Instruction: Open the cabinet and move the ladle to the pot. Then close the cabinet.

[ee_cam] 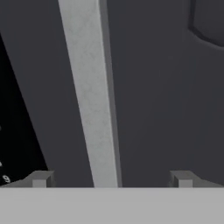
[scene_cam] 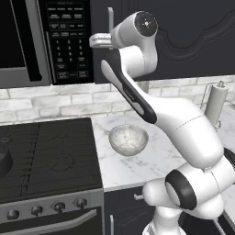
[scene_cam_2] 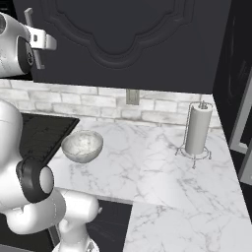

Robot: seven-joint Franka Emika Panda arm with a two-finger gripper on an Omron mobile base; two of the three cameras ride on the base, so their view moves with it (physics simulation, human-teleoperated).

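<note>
We see the cabinet [scene_cam_2: 147, 44] door as a matt charcoal surface, smooth, with raised curved moulding in the upper middle of the frame. Its handle [ee_cam: 89, 96] looks like brushed silver metal, faintly mottled. At the upper left, the microwave [scene_cam: 27, 41] has a glossy black front with a grey metallic trim. The counter [scene_cam_2: 162, 172] reads as polished white marble with grey veins, and the wall [scene_cam_2: 74, 103] behind it as pale, rough brick. The bowl [scene_cam: 128, 139] at centre seems translucent, speckled glass. The stove [scene_cam: 46, 156] top is matt black, its front grey metal. The paper roll [scene_cam_2: 198, 129] at right looks soft white in a thin wire stand.
</note>
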